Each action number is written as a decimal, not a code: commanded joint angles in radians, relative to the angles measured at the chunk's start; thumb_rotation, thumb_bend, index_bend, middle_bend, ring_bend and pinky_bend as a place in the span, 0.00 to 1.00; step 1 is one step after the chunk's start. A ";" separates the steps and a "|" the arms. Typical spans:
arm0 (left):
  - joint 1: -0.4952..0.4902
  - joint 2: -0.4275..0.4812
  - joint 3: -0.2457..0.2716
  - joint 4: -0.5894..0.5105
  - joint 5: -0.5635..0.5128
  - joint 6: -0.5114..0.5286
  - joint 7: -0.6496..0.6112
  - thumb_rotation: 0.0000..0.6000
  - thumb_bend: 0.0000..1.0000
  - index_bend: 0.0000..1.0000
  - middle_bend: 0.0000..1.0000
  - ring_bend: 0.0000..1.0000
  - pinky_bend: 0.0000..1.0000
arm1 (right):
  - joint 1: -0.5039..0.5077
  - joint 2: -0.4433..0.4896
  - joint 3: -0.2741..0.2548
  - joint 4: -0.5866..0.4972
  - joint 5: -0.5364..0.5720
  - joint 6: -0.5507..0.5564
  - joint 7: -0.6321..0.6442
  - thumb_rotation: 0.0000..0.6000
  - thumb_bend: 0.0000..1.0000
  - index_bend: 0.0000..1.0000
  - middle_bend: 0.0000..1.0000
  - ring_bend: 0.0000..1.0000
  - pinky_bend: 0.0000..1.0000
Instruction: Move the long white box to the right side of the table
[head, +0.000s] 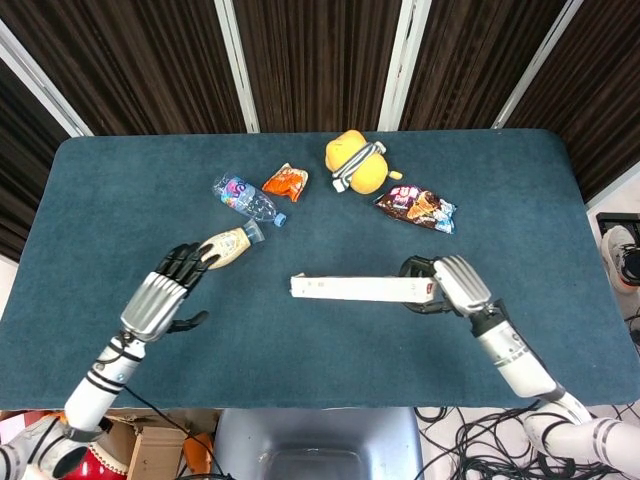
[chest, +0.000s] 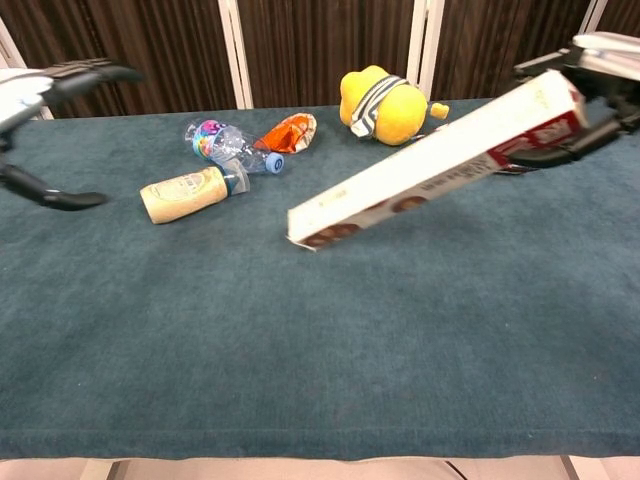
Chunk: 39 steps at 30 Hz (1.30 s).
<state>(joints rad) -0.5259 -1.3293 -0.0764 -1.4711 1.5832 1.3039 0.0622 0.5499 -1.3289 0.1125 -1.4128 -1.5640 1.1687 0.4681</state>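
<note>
Your right hand (head: 448, 284) holds the long white cardboard box (head: 358, 289) at its right end, with the fingers (chest: 560, 152) wrapped around it. The box is lifted above the dark blue cloth counter (head: 500, 190), a little right of the centre; in the chest view its free left end hangs lower than the held end.

Your left hand (head: 160, 300) is over the left side of the counter, well apart from the box. Its fingers (head: 185, 262) are spread wide and hold nothing.

Just beside these fingers lies a small cream bottle (head: 224, 246). Further away lie a clear plastic bottle (head: 244, 197), an orange snack packet (head: 285, 181), a yellow plush toy (head: 356, 162) and a dark snack bag (head: 415, 207).
</note>
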 joint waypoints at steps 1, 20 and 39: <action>0.065 0.058 0.013 0.008 -0.080 0.015 -0.003 0.98 0.20 0.09 0.04 0.02 0.10 | -0.097 -0.006 -0.082 0.194 -0.034 0.092 0.171 1.00 0.24 0.78 0.65 0.64 0.64; 0.130 0.054 0.036 0.109 -0.096 0.005 -0.139 1.00 0.19 0.09 0.04 0.02 0.10 | -0.158 -0.201 -0.172 0.693 0.006 -0.081 0.394 1.00 0.19 0.00 0.00 0.00 0.09; 0.413 0.099 0.153 -0.037 -0.062 0.283 0.004 1.00 0.26 0.02 0.07 0.01 0.10 | -0.546 0.173 -0.175 -0.160 0.123 0.483 -0.669 1.00 0.15 0.00 0.00 0.00 0.00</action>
<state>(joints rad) -0.1736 -1.1980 0.0478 -1.5451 1.4731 1.5014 0.0609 0.1856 -1.2508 -0.0537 -1.3011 -1.5048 1.4209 0.1307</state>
